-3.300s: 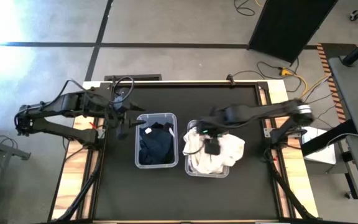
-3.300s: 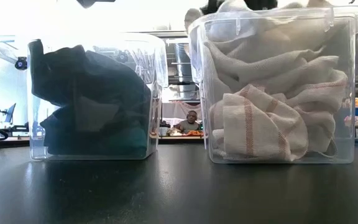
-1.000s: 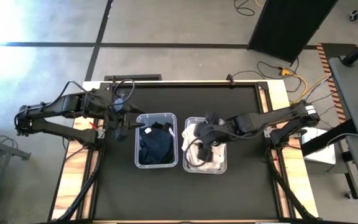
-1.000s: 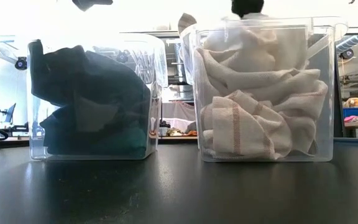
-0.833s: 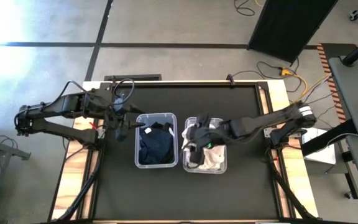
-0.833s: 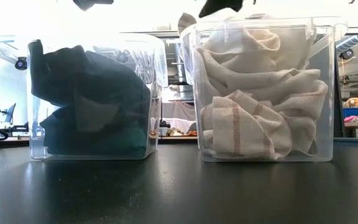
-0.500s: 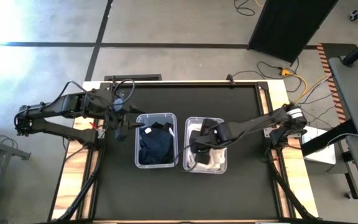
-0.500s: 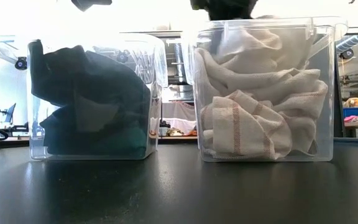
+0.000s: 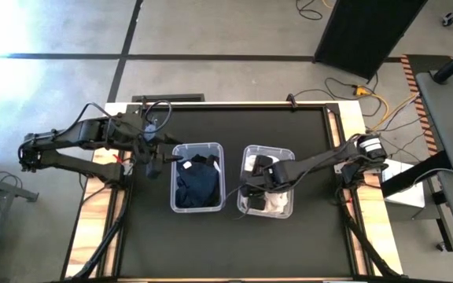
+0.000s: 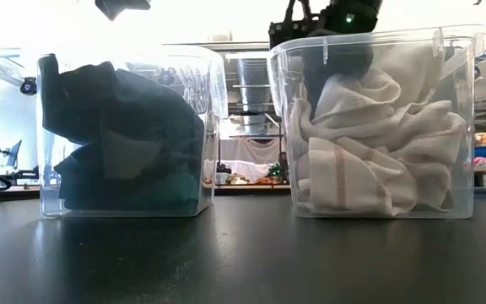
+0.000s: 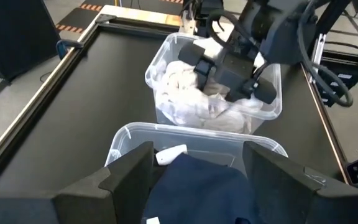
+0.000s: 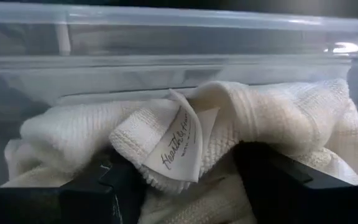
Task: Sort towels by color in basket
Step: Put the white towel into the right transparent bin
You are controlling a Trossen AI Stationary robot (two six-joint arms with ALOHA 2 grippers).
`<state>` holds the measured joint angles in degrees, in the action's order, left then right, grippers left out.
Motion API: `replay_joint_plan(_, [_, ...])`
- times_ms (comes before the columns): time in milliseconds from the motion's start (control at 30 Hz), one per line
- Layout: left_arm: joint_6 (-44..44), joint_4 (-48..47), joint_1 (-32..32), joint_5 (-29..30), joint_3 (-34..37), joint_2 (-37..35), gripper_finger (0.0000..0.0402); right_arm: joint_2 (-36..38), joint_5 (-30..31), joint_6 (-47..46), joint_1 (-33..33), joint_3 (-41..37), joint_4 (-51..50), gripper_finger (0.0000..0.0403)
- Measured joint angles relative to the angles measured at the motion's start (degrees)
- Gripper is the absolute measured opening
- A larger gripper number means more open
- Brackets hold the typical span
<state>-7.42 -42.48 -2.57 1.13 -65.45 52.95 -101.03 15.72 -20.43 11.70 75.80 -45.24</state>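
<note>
Two clear plastic bins stand side by side on the black table. The left bin (image 9: 198, 146) holds dark navy and black towels (image 9: 197, 181) (image 10: 116, 135). The right bin (image 9: 289, 154) holds white and cream towels (image 10: 378, 143), one with thin reddish stripes. My right gripper (image 9: 250, 187) is down inside the right bin at its left wall, open, sunk among the cream towels (image 12: 278, 118). My left gripper (image 9: 157, 159) hangs open beside the left bin's left rim, above the navy towel (image 11: 197, 193), touching nothing. My right gripper (image 12: 191, 180) is sunk with open fingers into the cream towels from above, slanting toward the table's left. A folded towel edge with a sewn label (image 12: 182, 140) sits between the fingers (image 12: 104, 186). The towels lie packed in the bin, against its wall.
The black table top (image 9: 234, 244) has free room in front of and behind both bins. Wooden side rails (image 9: 101, 236) and the metal frame bound the table. A narrow gap separates the two bins (image 10: 243, 127).
My right gripper has moved toward the table's left and down into the right bin. The cream towel that stuck up over the bin's left rim now lies inside, and the pile sits lower. The right bin has slid a little toward the table's right.
</note>
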Motion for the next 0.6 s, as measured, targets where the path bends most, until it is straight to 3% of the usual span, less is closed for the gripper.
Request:
replay_joint_plan(167, [0.04,-0.18,0.0,0.01,0.02,0.0,0.0233,1.97,0.36,1.48,0.05,3.05,-4.2,0.0224])
replay_joint_plan(333, [0.98,-0.2,0.0,1.92,0.02,-0.07,0.0233,9.04,-0.25,2.3,0.75,9.52,-10.71,0.0228])
replay_joint_plan(600, [-0.75,-0.33,0.0,2.01,0.02,-0.15,0.0233,18.04,-0.07,-6.45,2.8,15.19,-26.15,0.0271])
